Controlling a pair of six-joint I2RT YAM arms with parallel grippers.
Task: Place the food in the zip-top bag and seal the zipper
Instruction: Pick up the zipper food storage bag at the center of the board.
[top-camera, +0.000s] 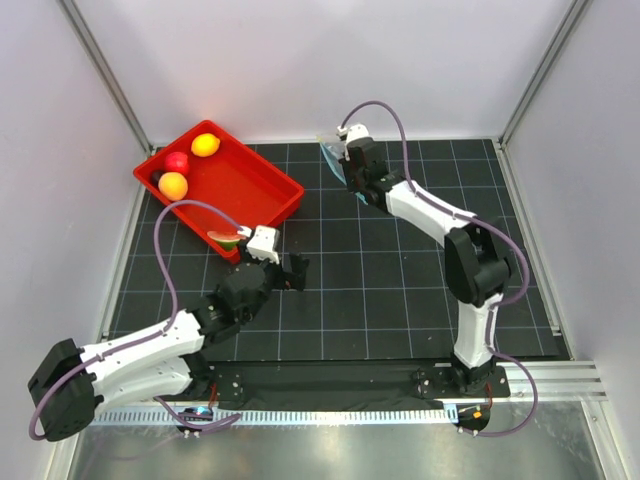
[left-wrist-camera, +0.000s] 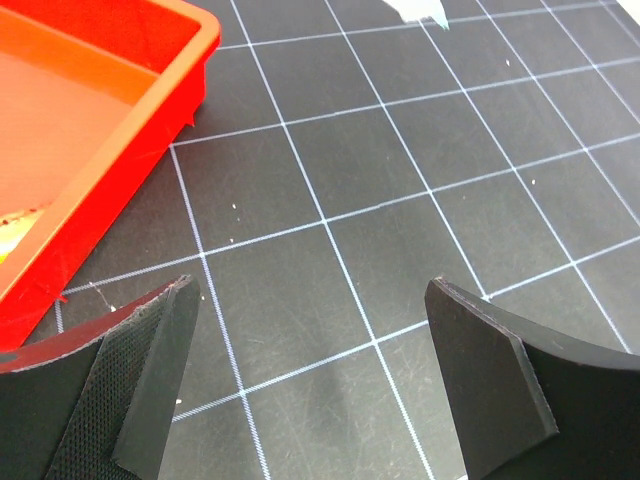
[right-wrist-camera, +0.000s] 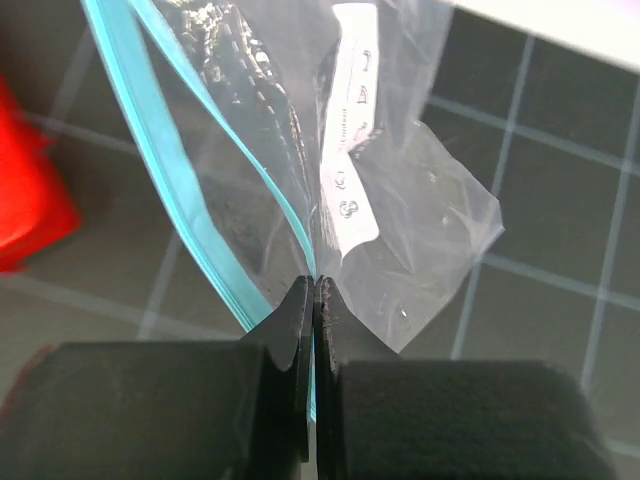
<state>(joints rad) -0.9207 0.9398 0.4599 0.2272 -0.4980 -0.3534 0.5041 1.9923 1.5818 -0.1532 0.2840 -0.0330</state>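
Observation:
The food lies in the red tray (top-camera: 243, 186): a yellow lemon (top-camera: 205, 145), a red apple (top-camera: 177, 162), an orange ball (top-camera: 173, 185), a tiny dark fruit (top-camera: 157, 177) and a watermelon wedge (top-camera: 228, 238) at its near corner. The clear zip-top bag (top-camera: 329, 150) is at the far middle of the mat. My right gripper (right-wrist-camera: 314, 285) is shut on one lip of the bag (right-wrist-camera: 420, 220), right by its teal zipper (right-wrist-camera: 150, 160), whose two strips stand apart. My left gripper (left-wrist-camera: 310, 380) is open over bare mat beside the tray (left-wrist-camera: 110, 160), with nothing between its fingers.
White walls with metal posts close the mat in at the back and sides. The tray's near right rim (left-wrist-camera: 205, 45) runs close to my left finger (left-wrist-camera: 150, 380). A corner of the bag (left-wrist-camera: 420, 10) shows at the top of the left wrist view.

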